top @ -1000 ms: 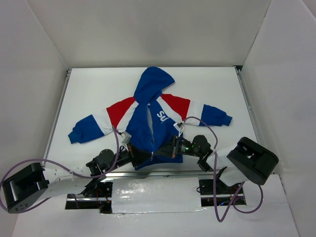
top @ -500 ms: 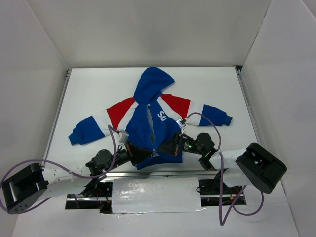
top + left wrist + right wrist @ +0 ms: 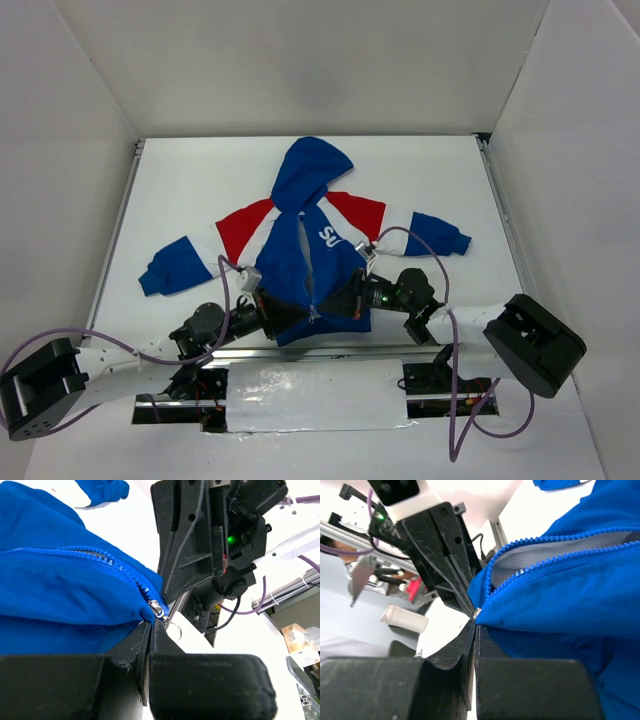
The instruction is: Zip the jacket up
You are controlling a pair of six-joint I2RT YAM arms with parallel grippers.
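- White bench (image 3: 420, 180), flat and matte.
- Plain white walls (image 3: 300, 60) on three sides of it.
- Metal rail (image 3: 118, 225) along the bench's left edge.
- Crinkled silver sheet (image 3: 315, 395) along the near edge.
- Pale, blurred container (image 3: 404, 620) in the background of the right wrist view.
- Tan box (image 3: 295, 632) at the right margin of the left wrist view.

White lettering (image 3: 327, 235) on the chest of the jacket (image 3: 290, 255) reads "SU".
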